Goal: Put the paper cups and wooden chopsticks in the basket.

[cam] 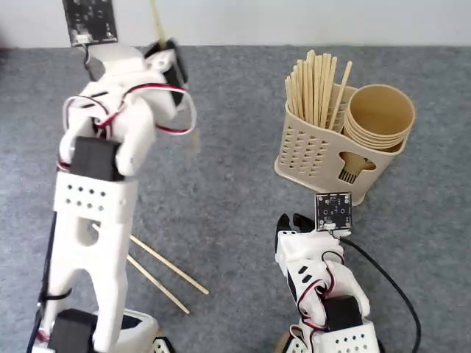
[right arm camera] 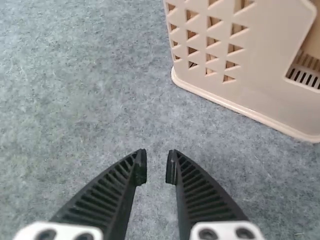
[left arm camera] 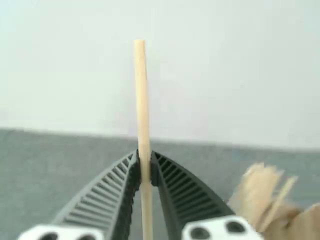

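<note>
Over the grey surface [cam: 235, 220], my left tool [left arm camera: 144, 170] pinches one chopstick [left arm camera: 141, 100] upright, its end rising past the tips. My right tool [right arm camera: 156, 167] sits slightly parted, empty, the basket [right arm camera: 260, 60] just ahead.

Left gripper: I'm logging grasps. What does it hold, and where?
The left gripper is shut on one chopstick, pinched between its fingertips partway along the shaft, not at an end.

Table [cam: 235, 220]: grey felt-like mat across whole surface. Basket [cam: 309, 158] stands upright far right (beige, perforated walls). Loose chopstick [cam: 170, 265] lies flat near left, second chopstick [cam: 159, 285] just beside it, roughly parallel, both well apart from basket.
</note>
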`<act>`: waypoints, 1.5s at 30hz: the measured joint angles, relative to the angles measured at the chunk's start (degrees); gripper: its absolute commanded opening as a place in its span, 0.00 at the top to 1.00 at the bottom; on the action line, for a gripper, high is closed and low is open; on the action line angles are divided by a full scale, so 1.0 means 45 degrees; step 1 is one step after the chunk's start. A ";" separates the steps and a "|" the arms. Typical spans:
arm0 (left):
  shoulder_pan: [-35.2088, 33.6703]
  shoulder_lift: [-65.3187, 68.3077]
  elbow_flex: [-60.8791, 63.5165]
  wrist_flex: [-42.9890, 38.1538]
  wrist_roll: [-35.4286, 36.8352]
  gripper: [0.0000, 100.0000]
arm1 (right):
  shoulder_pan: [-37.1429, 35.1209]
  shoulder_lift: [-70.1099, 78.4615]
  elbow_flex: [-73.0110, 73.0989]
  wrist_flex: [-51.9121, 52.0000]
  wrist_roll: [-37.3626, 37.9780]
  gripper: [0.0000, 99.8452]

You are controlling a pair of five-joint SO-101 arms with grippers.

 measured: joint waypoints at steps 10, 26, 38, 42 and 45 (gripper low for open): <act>0.2657 -0.0039 0.1582 -0.5529 0.1231 0.99 | 0.0000 0.0000 0.0000 0.0000 0.0000 0.92; 0.4396 0.0742 0.6369 -1.4926 0.0449 0.99 | 0.0000 0.0000 0.0000 -0.0352 0.0000 0.92; 0.4376 0.3946 0.5529 -1.4886 -0.1465 0.96 | 0.0000 0.0000 0.0000 -0.0352 0.0000 0.92; 0.4376 0.3946 0.5021 -1.3499 -0.1621 0.86 | 0.0000 0.0000 0.0000 -0.0352 0.0000 0.92; 0.4357 0.3946 0.4161 -1.1683 -0.1602 0.82 | 0.0000 0.0000 0.0000 -0.0352 0.0000 0.92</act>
